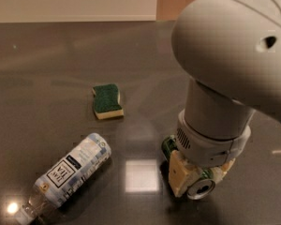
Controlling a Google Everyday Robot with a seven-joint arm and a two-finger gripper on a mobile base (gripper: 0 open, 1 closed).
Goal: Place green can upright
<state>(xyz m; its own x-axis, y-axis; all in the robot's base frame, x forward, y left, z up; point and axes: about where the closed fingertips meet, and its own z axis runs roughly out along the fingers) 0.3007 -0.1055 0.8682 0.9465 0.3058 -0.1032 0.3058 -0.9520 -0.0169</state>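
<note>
The green can is a small drink can with a dark green body that carries darker, scribbled markings. One silver, round end faces the camera, with a dark centre in it. Only part of the can shows. A short stretch of green side wall sticks out on the side towards the sponge, and the silver end sticks out on the near side. The middle is covered. The can is held tilted, its near end lifted off the dark, glossy table, and its long axis runs from the far left to the near right.

Taking the yellow sponge with the green scouring top as the landmark, the can lies to its right and nearer the camera, well apart from it.

The gripper comes straight down onto the can from the big pale grey arm, which fills the upper right of the view. Its cream fingers straddle the can's middle, one on the sponge side and one on the far side. They are drawn in against the can's walls, so the can is clamped between them while it is being lifted off the table.

A clear bottle with a white-and-blue label lies on its side, below and to the left of the sponge. It is well apart from the can and the gripper.
</note>
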